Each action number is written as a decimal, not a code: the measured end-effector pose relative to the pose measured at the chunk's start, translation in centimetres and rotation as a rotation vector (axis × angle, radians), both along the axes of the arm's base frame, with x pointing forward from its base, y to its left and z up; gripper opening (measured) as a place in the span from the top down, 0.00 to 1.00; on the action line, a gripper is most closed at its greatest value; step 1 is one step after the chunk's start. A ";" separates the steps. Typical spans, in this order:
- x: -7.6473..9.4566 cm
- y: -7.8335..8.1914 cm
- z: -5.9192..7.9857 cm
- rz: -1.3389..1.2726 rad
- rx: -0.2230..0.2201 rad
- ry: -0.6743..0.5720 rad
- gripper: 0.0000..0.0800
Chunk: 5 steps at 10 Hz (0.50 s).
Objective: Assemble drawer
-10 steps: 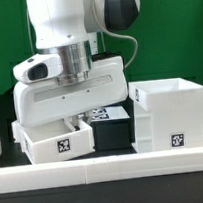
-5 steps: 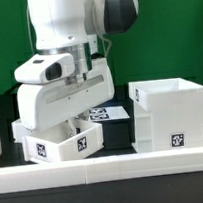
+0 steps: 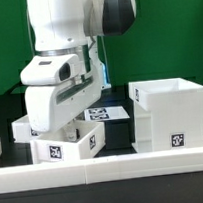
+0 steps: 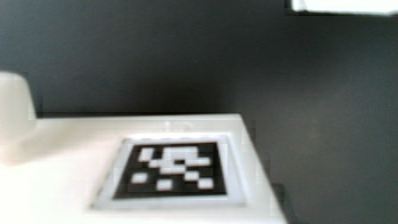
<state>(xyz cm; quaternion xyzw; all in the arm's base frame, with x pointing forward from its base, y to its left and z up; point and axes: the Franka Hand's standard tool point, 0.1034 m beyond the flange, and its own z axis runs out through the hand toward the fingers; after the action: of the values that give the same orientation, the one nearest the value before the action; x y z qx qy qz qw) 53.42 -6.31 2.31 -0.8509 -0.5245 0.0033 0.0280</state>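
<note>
The nearer small tray sits askew near the counter's front edge, at the exterior view's left. The gripper reaches down onto it. I cannot tell the spread of its fingers. A second tray lies just behind. The housing stands at the exterior view's right, behind the rail.

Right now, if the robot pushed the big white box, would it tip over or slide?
The big white box stands flat on a broad base, so it would probably slide rather than tip. It is hollow with thin walls, so likely light for its size. It looks like hard smooth plastic, so probably stiff and slippery.
</note>
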 end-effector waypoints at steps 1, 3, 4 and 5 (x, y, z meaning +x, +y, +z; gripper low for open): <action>-0.2 0.3 -0.1 0.089 -0.011 -0.013 0.95; -0.5 0.4 -0.2 0.262 -0.022 -0.014 0.95; -0.6 0.2 -0.3 0.283 -0.022 -0.012 0.95; -0.6 0.0 -0.4 0.366 -0.027 -0.011 0.95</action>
<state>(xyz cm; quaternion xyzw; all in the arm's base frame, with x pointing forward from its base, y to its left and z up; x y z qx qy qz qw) 52.77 -6.31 1.95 -0.7414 -0.6709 0.0107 0.0128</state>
